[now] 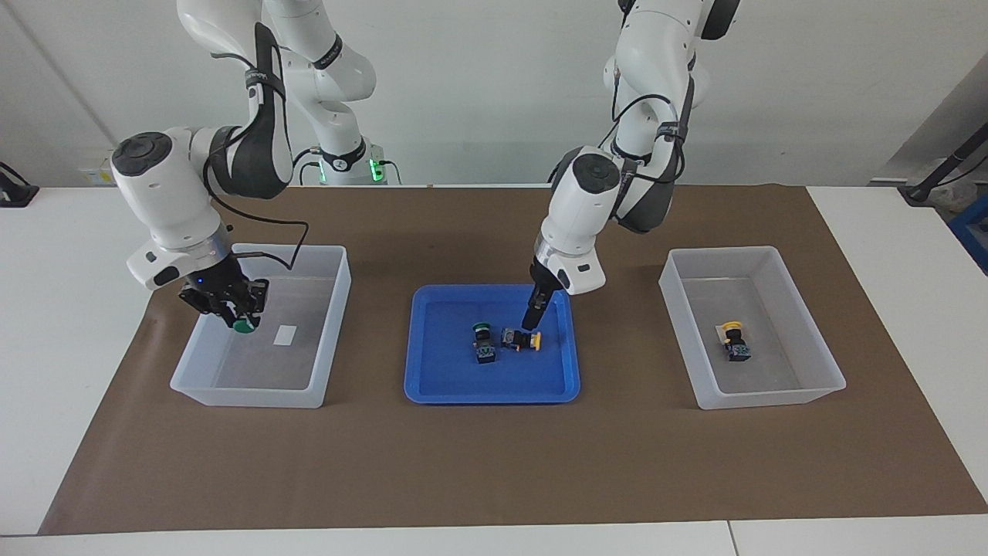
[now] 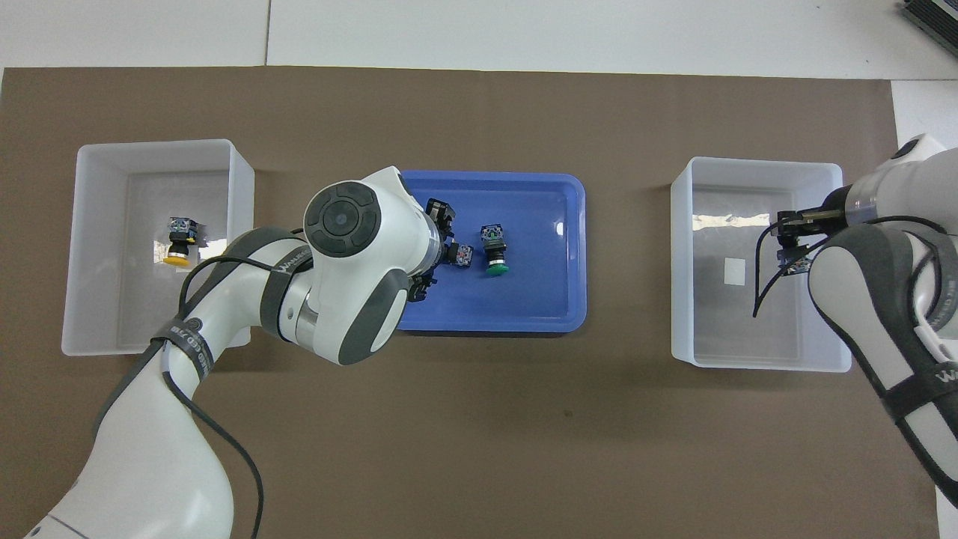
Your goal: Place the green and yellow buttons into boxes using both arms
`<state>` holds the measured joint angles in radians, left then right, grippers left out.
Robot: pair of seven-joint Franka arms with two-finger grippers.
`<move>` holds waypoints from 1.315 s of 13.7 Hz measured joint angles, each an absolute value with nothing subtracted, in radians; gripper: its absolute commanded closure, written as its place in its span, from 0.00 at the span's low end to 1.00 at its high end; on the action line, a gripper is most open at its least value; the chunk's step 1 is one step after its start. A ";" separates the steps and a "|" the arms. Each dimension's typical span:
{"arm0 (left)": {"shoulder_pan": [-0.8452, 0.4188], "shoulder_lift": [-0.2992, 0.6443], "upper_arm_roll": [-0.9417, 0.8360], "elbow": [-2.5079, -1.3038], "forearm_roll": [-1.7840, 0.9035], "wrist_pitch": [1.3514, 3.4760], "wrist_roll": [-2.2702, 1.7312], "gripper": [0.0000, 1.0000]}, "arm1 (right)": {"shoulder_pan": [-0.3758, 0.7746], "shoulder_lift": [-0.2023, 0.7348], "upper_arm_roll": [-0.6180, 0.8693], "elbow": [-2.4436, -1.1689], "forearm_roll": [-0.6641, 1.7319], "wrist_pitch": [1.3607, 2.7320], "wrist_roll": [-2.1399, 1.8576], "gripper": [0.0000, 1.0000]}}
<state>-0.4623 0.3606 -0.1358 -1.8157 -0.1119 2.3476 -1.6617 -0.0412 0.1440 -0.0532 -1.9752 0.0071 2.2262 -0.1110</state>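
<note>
My right gripper [image 1: 236, 315] is shut on a green button [image 1: 245, 327] and holds it over the box [image 1: 247, 395] at the right arm's end; it also shows in the overhead view [image 2: 792, 243]. My left gripper [image 1: 532, 318] points down into the blue tray [image 1: 494, 395], just over a yellow button [image 1: 522, 340] lying on its side. A second green button [image 1: 483, 340] lies beside it in the tray. Another yellow button [image 1: 734, 340] lies in the box [image 1: 772, 398] at the left arm's end. In the overhead view the left wrist hides most of the tray's yellow button [image 2: 461, 256].
Both boxes and the tray sit on a brown mat [image 1: 494, 471] over a white table. The box at the right arm's end has a small white label [image 1: 285, 334] on its floor.
</note>
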 measured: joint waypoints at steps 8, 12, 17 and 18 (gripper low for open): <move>-0.478 0.429 -0.134 -1.893 -0.112 2.583 -1.674 0.20 | -0.037 0.151 -0.047 -2.098 0.039 2.343 -0.110 0.27; -0.490 0.443 -0.132 -1.922 -0.112 2.638 -1.679 0.35 | -0.034 0.159 -0.047 -2.104 0.043 2.356 -0.108 0.00; -0.489 0.441 -0.130 -1.922 -0.112 2.639 -1.682 1.00 | -0.032 0.161 -0.042 -2.055 0.044 2.366 -0.107 0.00; -0.489 0.440 -0.127 -1.922 -0.112 2.639 -1.682 1.00 | -0.032 0.161 -0.039 -2.037 0.045 2.364 -0.105 0.00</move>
